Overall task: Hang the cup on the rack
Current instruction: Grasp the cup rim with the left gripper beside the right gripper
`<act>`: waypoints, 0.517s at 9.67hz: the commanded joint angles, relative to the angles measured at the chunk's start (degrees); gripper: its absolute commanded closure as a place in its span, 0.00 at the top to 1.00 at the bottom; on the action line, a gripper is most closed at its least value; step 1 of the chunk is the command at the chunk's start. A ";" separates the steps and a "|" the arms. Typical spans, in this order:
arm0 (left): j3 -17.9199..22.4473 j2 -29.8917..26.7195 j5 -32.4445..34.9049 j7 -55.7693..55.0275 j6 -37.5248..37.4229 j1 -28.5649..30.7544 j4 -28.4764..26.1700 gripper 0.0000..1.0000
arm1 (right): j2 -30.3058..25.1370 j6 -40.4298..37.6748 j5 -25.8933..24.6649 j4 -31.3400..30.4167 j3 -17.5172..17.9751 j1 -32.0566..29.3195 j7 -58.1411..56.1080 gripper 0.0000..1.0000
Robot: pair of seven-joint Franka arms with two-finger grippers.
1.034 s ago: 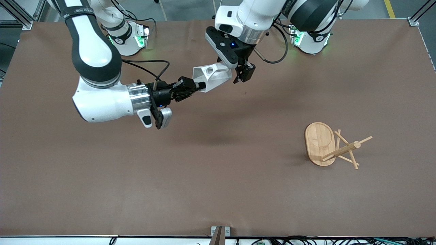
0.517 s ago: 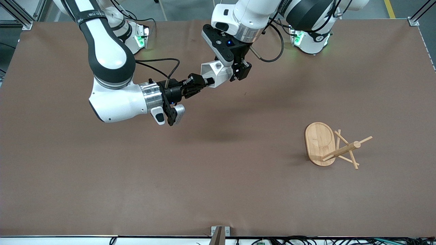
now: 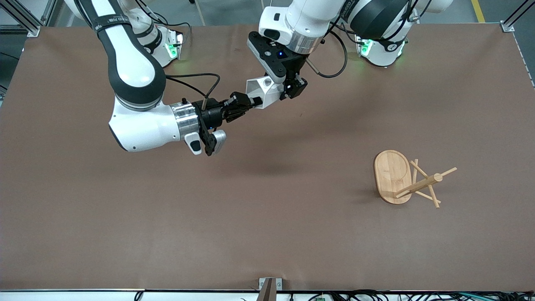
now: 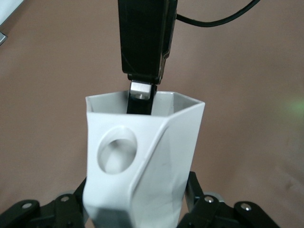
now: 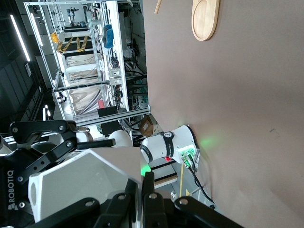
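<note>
The white faceted cup (image 3: 264,88) is held in the air on its side between both grippers, over the middle of the table toward the robots' bases. My right gripper (image 3: 252,101) is shut on the cup's rim, one finger inside the mouth (image 4: 142,90) and one outside; it pinches the wall in the right wrist view (image 5: 145,187). My left gripper (image 3: 282,86) is shut on the cup's bottom end, with its fingers on either side of the body (image 4: 142,161). The bamboo rack (image 3: 393,175) stands upright on its base toward the left arm's end of the table.
The rack's post rises from its oval base, with pegs branching off it. The base also shows in the right wrist view (image 5: 205,19). A metal bracket (image 3: 269,284) sits at the table edge nearest the front camera.
The right arm has carried the cup sideways into the left gripper, whose fingers have come in around the cup's bottom end. Almost nothing has moved in the last half second.
</note>
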 commanded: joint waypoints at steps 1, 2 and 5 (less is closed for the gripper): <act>-0.10 1.63 0.30 -0.20 0.04 0.25 -0.63 0.01 | -0.75 -0.80 1.67 0.86 1.39 -1.27 1.60 1.00; -0.02 1.55 0.30 -0.12 -0.05 0.78 -0.54 0.01 | -0.75 -0.72 1.49 1.56 1.39 -1.27 2.74 1.00; 0.77 1.63 0.48 -0.90 -0.14 1.83 -0.54 0.00 | -1.19 -0.19 -1.56 3.50 0.69 -1.71 3.11 1.00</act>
